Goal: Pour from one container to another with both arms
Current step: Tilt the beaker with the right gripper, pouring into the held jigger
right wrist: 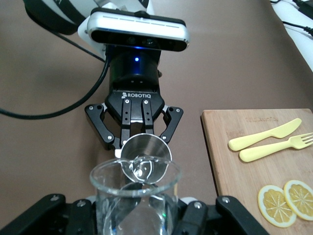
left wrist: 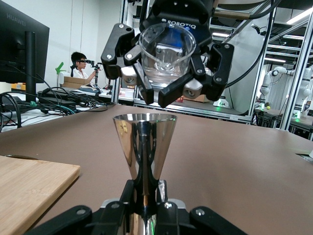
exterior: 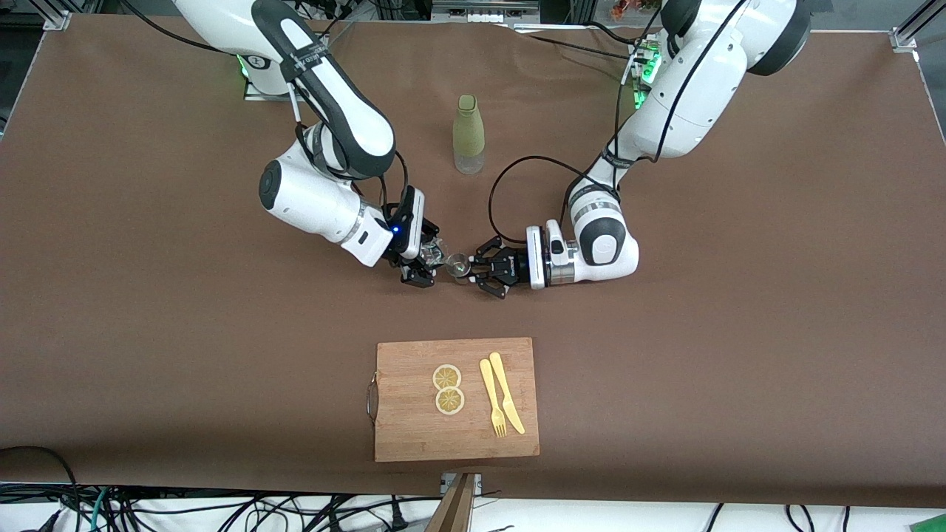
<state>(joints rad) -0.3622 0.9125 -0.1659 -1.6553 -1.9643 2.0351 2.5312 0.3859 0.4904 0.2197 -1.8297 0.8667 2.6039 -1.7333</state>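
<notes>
Brown table (exterior: 739,332) — one tumbler (left wrist: 166,51), one jigger (left wrist: 145,144), two lemon slices (exterior: 448,389).

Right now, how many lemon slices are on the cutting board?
2. One lemon slice lies on the cutting board beside the yellow fork; the other slice touches it, nearer the front camera. Nothing covers the board, so none seem hidden.

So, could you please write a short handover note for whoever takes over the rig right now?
Right tool: shut on the glass, tipped mouth-first toward the jigger.
Left tool: shut on the jigger, upright, rim just under the glass lip, over the bare table between the bottle and the board.
Done: both picked up and brought together, glass tilted.
Left: finish the pour; I cannot tell whether anything has gone into the jigger. Then set both down.
</notes>
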